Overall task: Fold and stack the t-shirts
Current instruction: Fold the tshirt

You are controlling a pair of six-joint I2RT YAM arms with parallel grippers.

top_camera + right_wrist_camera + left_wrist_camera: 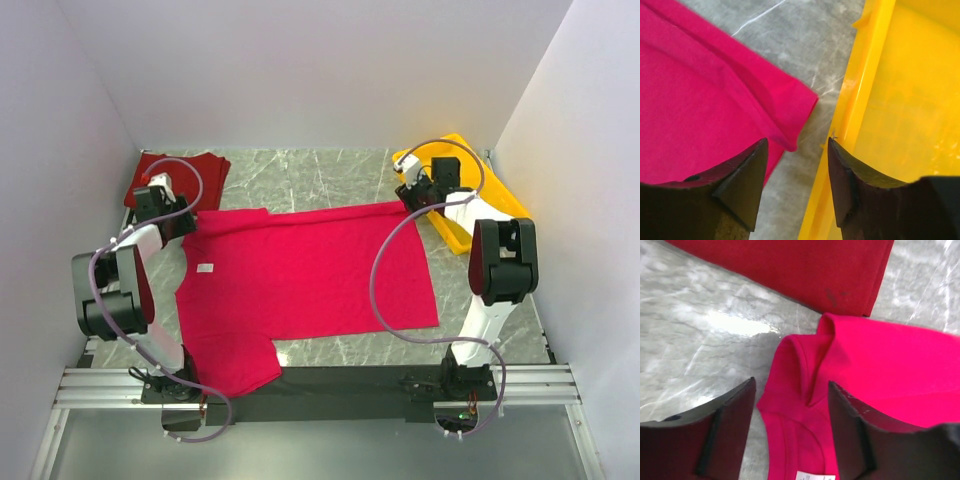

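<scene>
1. At the table's (300,175) far left, the left end effector (792,385) stands open over a bunched corner of the crimson t-shirt (310,270); the folded maroon t-shirt (185,170) lies just beyond.
2. The right end effector (797,145), jaws apart, hovers over the shirt's far-right corner beside the yellow tray (900,75); the shirt lies spread flat.

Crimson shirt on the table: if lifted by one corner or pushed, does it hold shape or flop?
Probably floppy: the crimson t-shirt lies flat with a soft ridge and a creased corner, so it should drape from a pinch. Pushed, it would likely bunch rather than slide whole, though the table looks glossy.
</scene>
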